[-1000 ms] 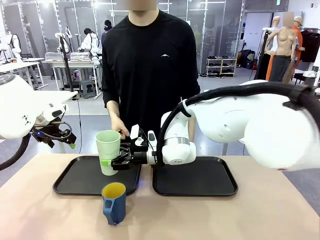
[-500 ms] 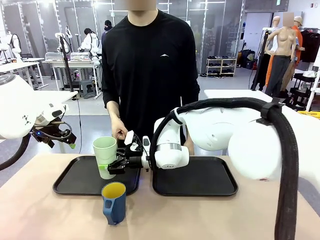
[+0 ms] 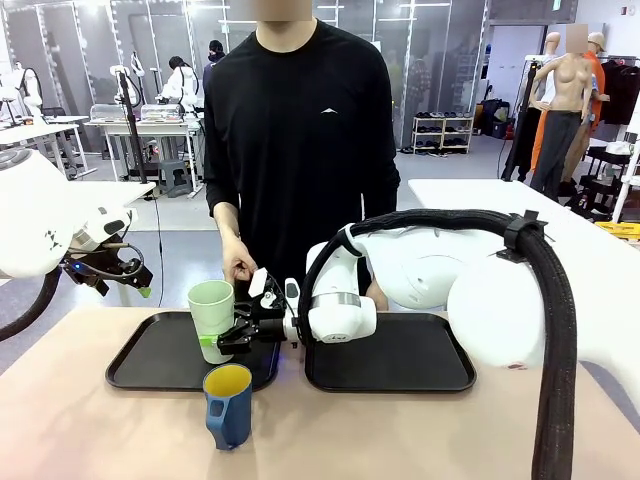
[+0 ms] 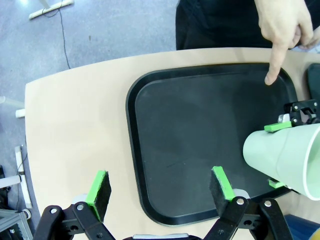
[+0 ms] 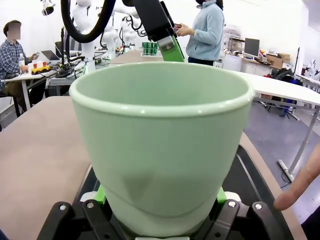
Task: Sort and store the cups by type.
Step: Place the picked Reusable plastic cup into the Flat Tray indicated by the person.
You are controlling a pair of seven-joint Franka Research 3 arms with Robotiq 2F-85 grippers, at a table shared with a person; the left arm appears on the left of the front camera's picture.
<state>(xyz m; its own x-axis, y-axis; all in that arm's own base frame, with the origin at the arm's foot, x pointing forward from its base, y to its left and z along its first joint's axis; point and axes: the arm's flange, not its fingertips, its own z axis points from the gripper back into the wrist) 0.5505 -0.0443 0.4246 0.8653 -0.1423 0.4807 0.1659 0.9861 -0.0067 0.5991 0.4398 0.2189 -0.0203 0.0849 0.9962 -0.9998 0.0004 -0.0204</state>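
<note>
1. Tumbler (image 3: 211, 312): plain pale mint green.
2. Mug (image 3: 230, 412): dark blue outside, yellow inside.
3. Left tray (image 3: 150, 362) and right tray (image 3: 400, 362): black.
4. Table (image 3: 420, 440): light tan.
5. Person's top (image 3: 300, 120): black, small white chest mark.
6. Left gripper (image 4: 160, 182): black, with bright green pads (image 4: 99, 186).
7. Right arm (image 3: 430, 268): white.

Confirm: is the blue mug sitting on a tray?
No, the blue mug stands on the bare table, in front of the left tray.
</note>
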